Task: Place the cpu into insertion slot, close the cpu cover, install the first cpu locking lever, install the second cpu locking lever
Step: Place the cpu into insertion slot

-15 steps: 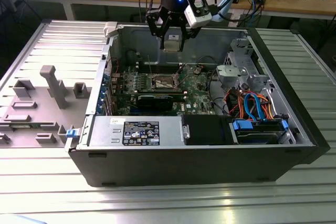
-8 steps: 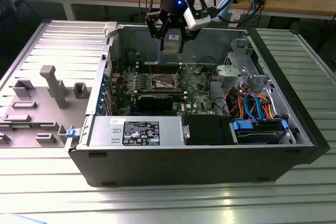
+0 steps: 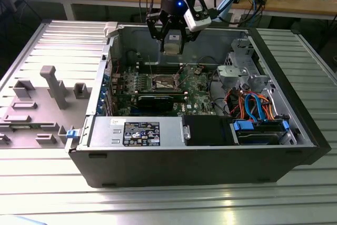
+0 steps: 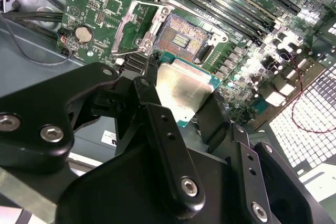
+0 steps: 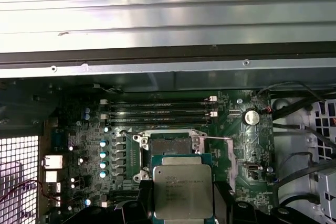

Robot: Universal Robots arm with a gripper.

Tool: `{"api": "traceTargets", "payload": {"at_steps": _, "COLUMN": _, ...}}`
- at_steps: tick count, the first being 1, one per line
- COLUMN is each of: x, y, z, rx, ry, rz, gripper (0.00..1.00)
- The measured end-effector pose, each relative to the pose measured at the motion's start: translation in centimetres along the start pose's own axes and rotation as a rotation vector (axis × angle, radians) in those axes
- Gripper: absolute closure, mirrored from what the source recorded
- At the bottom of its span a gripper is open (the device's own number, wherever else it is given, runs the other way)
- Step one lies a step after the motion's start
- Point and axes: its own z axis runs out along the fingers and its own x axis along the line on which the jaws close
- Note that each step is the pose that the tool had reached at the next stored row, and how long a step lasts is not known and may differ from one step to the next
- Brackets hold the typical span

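My gripper point(image 3: 172, 45) hangs over the open computer case, shut on the cpu point(image 4: 184, 90), a flat square chip with a dull silver top and a green edge. Black fingers point(image 4: 152, 95) press on two opposite sides of it. The cpu point(image 5: 182, 191) is held tilted, a little above and to one side of the insertion slot point(image 4: 184, 38), whose brownish-gold contact field lies bare. The cpu cover point(image 4: 131, 24), a silver frame plate, stands swung open beside the slot. In the exterior view the insertion slot point(image 3: 164, 82) sits mid-board, below the gripper.
Long black memory slots point(image 5: 160, 109) run beside the socket. A power supply point(image 3: 139, 133) with a label, a drive cage point(image 3: 239, 69) and coloured cables point(image 3: 253, 106) crowd the case's near side and the exterior view's right. A grey fixture point(image 3: 52, 85) stands outside the case.
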Motion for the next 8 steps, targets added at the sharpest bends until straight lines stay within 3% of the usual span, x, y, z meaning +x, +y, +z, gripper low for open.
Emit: {"api": "traceTargets", "payload": {"at_steps": 8, "x": 0.09, "y": 0.0, "z": 0.06, "rx": -0.0002, "ry": -0.0001, "rz": 0.0, "gripper": 0.45}}
